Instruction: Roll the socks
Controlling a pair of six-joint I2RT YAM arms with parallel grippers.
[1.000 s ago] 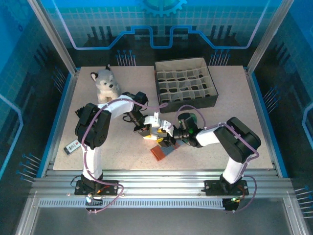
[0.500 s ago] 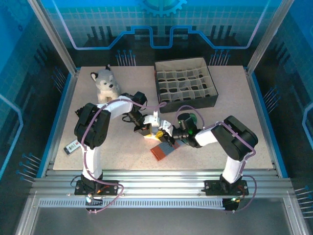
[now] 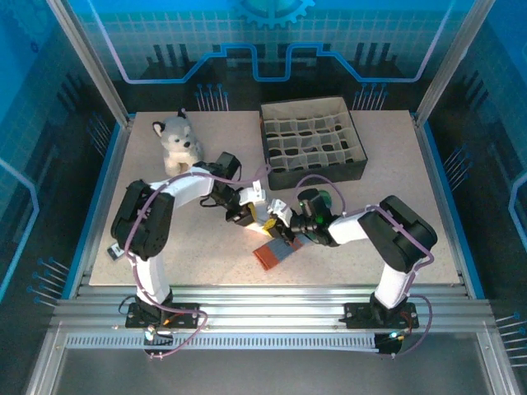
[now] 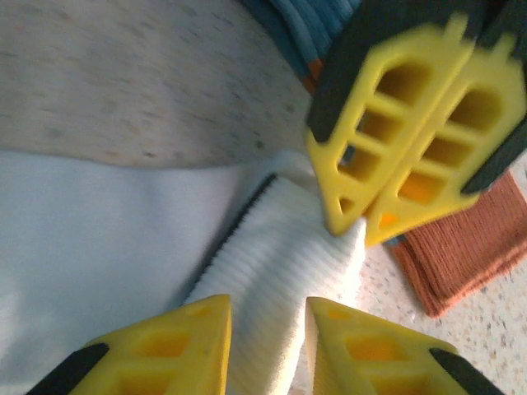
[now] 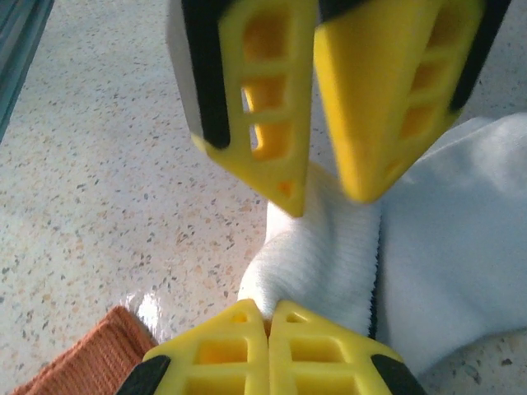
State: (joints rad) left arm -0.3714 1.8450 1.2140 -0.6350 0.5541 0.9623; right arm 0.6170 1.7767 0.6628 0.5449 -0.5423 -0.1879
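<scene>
A: Left gripper (image 4: 268,311) status?
B: Fingers parted, astride ribbed fold of white sock (image 4: 99,222)
A: Right gripper (image 5: 269,317)?
B: Fingers pressed together, tips against same fold from the right
A: Sock locations?
B: White sock mid-table (image 3: 206,247), between both grippers; grey sock (image 3: 272,253) just beside it on the near side, orange cuff flat on table

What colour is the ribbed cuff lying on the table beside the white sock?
The cuff is rust orange-red; the left wrist view shows it best.
</scene>
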